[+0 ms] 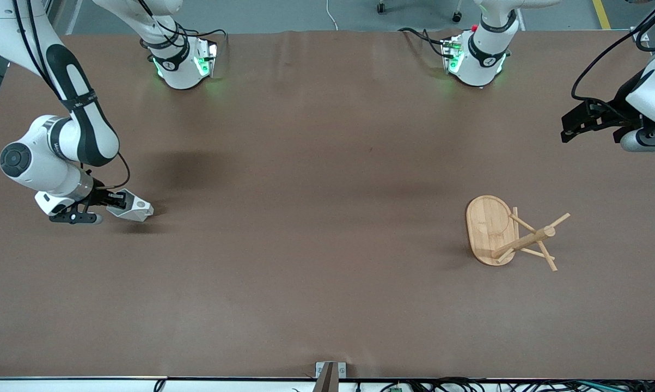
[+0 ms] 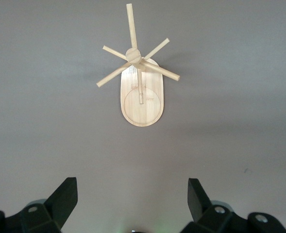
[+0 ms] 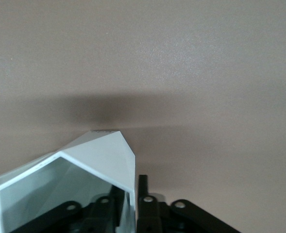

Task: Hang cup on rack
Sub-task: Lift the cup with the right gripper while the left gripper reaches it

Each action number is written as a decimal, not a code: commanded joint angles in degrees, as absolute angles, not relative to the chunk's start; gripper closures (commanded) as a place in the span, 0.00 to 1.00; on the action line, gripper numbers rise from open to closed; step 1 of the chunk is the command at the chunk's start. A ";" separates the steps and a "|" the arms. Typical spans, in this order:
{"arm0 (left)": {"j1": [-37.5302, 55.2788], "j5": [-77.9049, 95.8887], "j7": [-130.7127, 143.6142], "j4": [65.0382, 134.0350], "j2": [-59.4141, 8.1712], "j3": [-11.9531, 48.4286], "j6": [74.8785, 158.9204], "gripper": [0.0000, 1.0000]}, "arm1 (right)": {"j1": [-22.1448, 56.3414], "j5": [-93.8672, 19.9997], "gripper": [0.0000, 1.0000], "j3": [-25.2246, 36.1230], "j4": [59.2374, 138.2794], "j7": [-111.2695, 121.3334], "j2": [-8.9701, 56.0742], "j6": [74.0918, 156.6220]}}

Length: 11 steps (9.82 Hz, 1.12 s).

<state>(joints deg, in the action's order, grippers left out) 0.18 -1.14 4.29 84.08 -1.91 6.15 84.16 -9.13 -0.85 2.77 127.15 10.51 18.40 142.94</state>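
Cup (image 1: 134, 207): white and faceted, at the right arm's end of the surface (image 1: 305, 190), upright with its open mouth turned up toward the wrist camera; whether it touches the surface or is just off it, the views do not settle.
Right end effector (image 1: 117, 200): low at the cup, fingers pressed together on one wall of the cup at the rim, one finger inside the mouth and one outside, as the right wrist view shows. A wall pinch probably suits the thin angular side and leaves the handle tab free for a peg.
Handle tab: not visible in any view, so its facing cannot be told.
Rack (image 1: 509, 234): light bamboo, near the left arm's end of the surface and well apart from the cup. It stands on its oval base with the post up and the thin pegs (image 2: 159, 71) slanting outward, which gives open tips to thread a hole over.
Left end effector (image 2: 132, 204): up in the air at the left arm's edge of the surface, fingers spread wide and holding nothing, camera looking down on the rack; this arm waits.
Step in hand: grasp made, by my reading; carrying across to the rack is not yet done.
Next move calls for: turning the cup so the tab's hole lines up with a slanted peg.
Risk: a narrow pinch on a smooth wall may let the cup swivel.
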 commanded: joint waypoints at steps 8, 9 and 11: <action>0.53 -1.41 3.25 84.46 -2.90 6.33 83.85 0.00 | -4.31 -13.27 1.00 -7.93 111.27 -3.65 7.84 107.41; 1.22 -1.32 2.99 84.55 -2.99 7.11 83.85 0.00 | -4.31 -16.14 0.99 -12.78 111.36 -7.35 7.74 107.66; 4.55 -0.80 2.90 84.38 -2.99 11.40 83.85 0.00 | -3.96 -31.83 0.99 -16.78 111.53 -7.65 7.82 109.50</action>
<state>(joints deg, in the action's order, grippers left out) 2.09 -0.76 3.08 84.07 -1.92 8.72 84.16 -2.86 -24.71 -15.43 110.84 -7.73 8.45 108.90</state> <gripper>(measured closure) 0.000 0.947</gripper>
